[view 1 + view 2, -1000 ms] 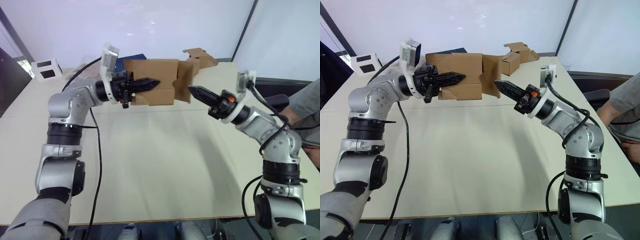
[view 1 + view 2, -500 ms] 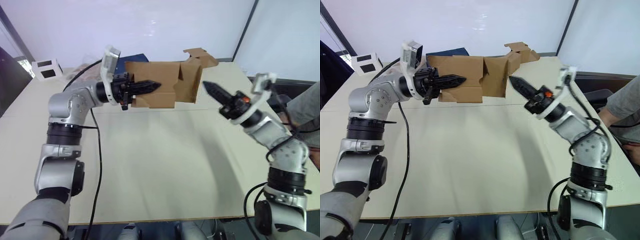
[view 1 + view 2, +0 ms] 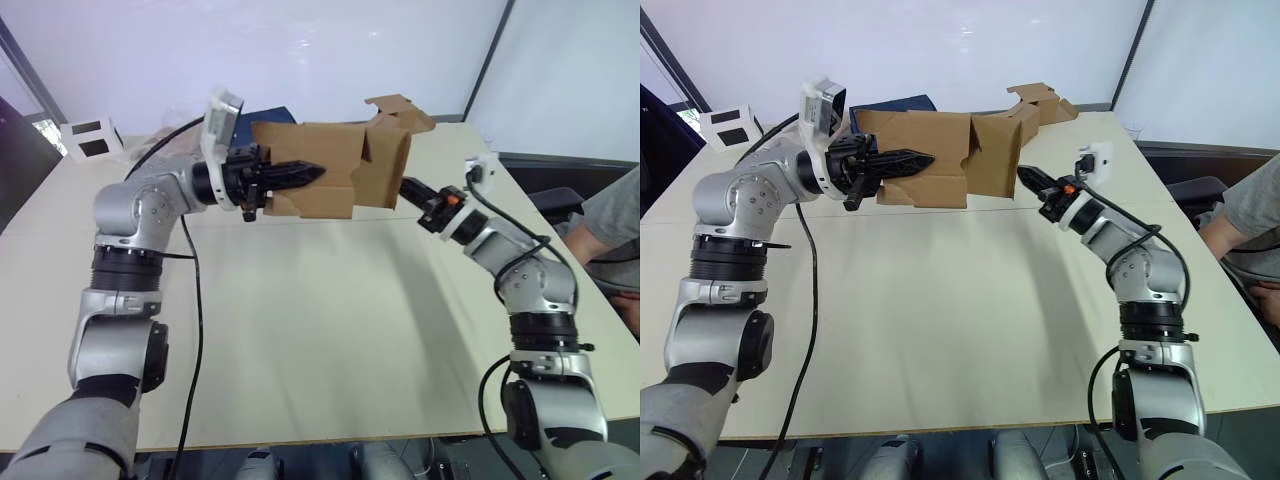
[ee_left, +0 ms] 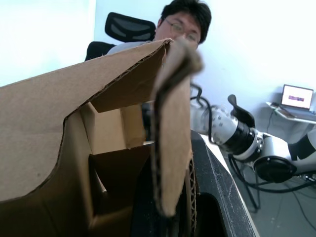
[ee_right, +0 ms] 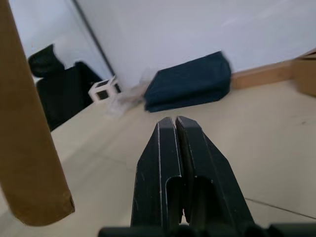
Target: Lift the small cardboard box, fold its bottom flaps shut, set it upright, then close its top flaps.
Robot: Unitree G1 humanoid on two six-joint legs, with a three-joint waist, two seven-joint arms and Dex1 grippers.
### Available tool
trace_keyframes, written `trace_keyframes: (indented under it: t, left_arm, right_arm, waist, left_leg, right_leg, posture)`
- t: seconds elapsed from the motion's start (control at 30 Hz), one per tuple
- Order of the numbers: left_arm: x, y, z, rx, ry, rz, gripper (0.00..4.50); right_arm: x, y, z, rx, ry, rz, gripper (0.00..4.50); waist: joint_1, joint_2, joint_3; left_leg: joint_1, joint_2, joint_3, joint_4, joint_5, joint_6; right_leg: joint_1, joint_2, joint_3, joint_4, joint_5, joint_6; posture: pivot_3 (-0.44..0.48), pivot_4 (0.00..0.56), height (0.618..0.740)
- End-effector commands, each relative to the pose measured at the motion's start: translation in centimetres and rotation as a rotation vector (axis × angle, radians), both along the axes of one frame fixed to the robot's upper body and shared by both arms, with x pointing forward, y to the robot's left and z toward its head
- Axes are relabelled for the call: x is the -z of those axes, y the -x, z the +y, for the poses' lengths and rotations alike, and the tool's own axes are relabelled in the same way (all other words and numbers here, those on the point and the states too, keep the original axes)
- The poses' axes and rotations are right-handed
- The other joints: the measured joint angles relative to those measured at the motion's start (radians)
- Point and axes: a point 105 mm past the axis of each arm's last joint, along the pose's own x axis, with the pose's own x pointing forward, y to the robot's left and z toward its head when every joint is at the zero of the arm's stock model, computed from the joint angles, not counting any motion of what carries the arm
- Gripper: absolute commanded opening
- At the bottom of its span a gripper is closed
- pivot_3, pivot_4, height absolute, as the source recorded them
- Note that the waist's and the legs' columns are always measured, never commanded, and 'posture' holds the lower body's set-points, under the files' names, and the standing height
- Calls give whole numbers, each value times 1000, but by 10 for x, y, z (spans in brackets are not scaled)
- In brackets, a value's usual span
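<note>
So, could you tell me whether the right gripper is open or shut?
Shut: the right gripper has its two black fingers pressed together, holding nothing.

Left hand is raised, arm bent, fingers clamped on the box. Right hand reaches forward, fingers pressed together.

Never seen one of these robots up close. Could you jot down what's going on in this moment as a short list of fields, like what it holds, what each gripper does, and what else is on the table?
held item: small cardboard box, lifted above the table
left gripper: shut on a wall of the box
right gripper: shut, empty, just beside the open flaps
box state: flaps at the end facing the right gripper not yet folded shut
also on table: white box with black squares, dark blue bag, another brown carton
nearby: a person seated at the table's right side
</note>
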Motion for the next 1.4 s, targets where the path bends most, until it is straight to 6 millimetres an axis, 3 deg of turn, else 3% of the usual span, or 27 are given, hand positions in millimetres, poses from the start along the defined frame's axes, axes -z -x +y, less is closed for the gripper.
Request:
trace_keyframes:
  t: [0.03, 0.23, 0.57, 0.67, 0.8, 1.2, 1.37, 1.4]
  left_arm:
    - [-12, 4, 6, -14, 26, -44, 0]
    - [-11, 5, 7, -17, 32, -38, 0]
    - [-9, 3, 5, -13, 23, -34, 0]
    - [-9, 3, 4, -10, 24, -33, 0]
    - [-10, 2, 3, -8, 25, -32, 0]
    - [-10, 2, 4, -5, 25, -29, 0]
    - [-11, 3, 4, 6, 25, -28, 0]
    - [-11, 4, 4, 8, 25, -27, 0]
  right_arm:
    - [-33, 32, 12, -199, -100, -70, 49]
    - [-32, 54, 25, -300, -186, -25, 49]
    - [-27, 65, 39, -349, -265, 14, 49]
    - [-28, 63, 37, -338, -300, 17, 787]
    - [-28, 62, 36, -332, -321, 23, 2418]
    - [-26, 66, 36, -353, -355, 37, 2418]
    - [-25, 64, 36, -339, -362, 37, 1219]
    - [-25, 63, 36, -332, -363, 36, 715]
  waist:
    - [2, 0, 0]
    - [1, 0, 0]
    - [1, 0, 0]
    - [1, 0, 0]
    - [1, 0, 0]
    - [0, 0, 0]
    - [1, 0, 0]
    - [1, 0, 0]
  left_leg:
    - [0, 0, 0, 0, 0, 0]
    - [0, 0, -1, 0, 0, 0]
    - [0, 0, -1, 0, 0, 0]
    - [0, 0, -1, 0, 0, 0]
    - [0, 0, -1, 0, 0, 1]
    - [0, 0, -1, 0, 0, 1]
    - [0, 0, -1, 0, -1, 1]
    - [0, 0, -1, 0, -1, 1]
  right_leg:
    - [0, 0, 0, 0, 0, 0]
    - [0, 0, 0, 0, 0, 0]
    - [0, 0, 0, 1, 0, 0]
    - [0, 0, 0, 1, 0, 0]
    - [0, 0, 0, 1, 0, 0]
    - [0, 0, 0, 1, 0, 0]
    - [0, 0, 0, 1, 0, 0]
    - [0, 0, 0, 1, 0, 0]
  posture:
    - [0, 150, 740]
    - [0, 150, 740]
    - [0, 150, 740]
    - [0, 150, 740]
    - [0, 150, 740]
    - [0, 150, 740]
    - [0, 150, 740]
    - [0, 150, 740]
